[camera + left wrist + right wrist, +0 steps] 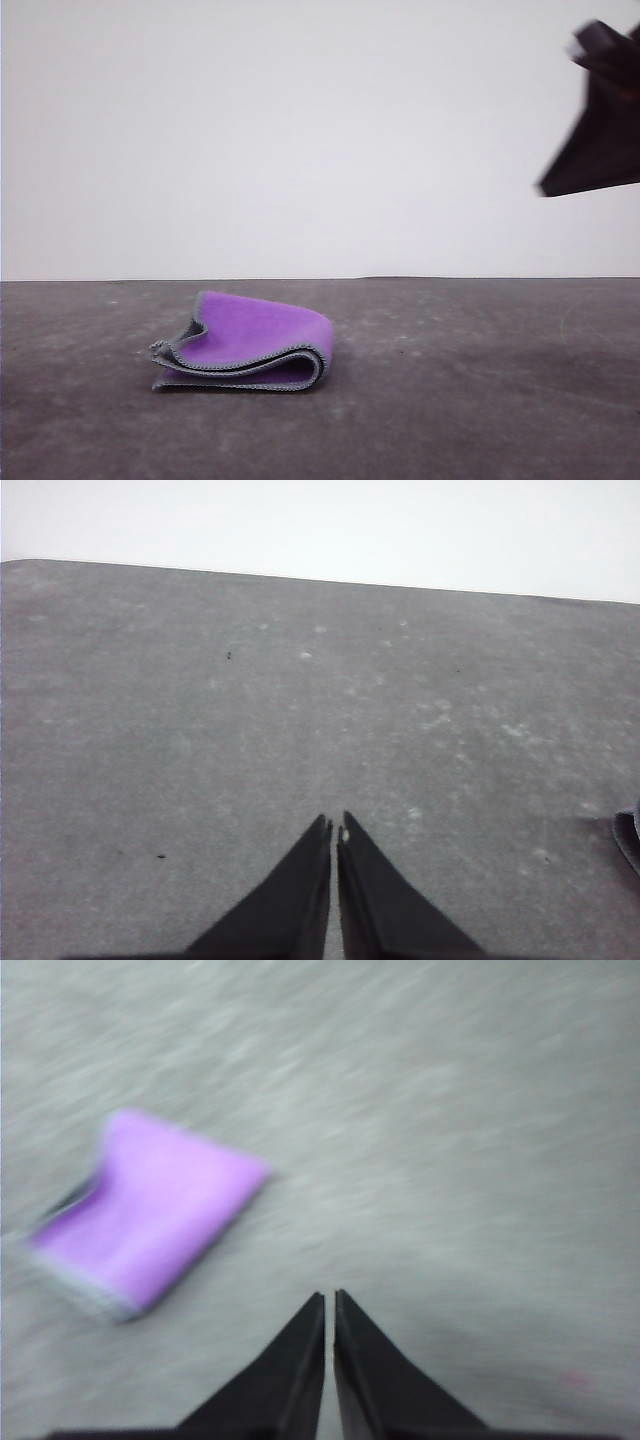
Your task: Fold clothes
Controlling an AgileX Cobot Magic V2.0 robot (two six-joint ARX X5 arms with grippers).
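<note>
Table (pixel 480 400): a broad, dark grey surface, dull and faintly speckled with pale flecks, running back to a straight edge against a plain white wall (pixel 300 130). Right gripper (pixel 600 120): a black, blurred shape raised high at the right of the front view, well above the table and well apart from the cloth; from its own wrist camera the right gripper (pixel 329 1296) shows two black tapering fingers with their tips pressed together, only a hairline seam between them and nothing caught there. Left gripper (pixel 335 822): seen from its wrist camera over bare table, the two black fingers likewise closed tip to tip on nothing, a tiny pale speck near one tip. Cloth (pixel 245 342): a small soft piece lying on the table left of centre in the front view, folded over into a flat stacked bundle with the bright purple face outward on top; the dark charcoal face shows only as a thin lining at the open left side, where the layers curl apart a little; a light grey stitched edging traces the rims of the layers along the front; the fold is rounded at the right end. In the right wrist view the cloth (pixel 150 1215) appears as a blurred purple oblong lying apart from the fingertips.
</note>
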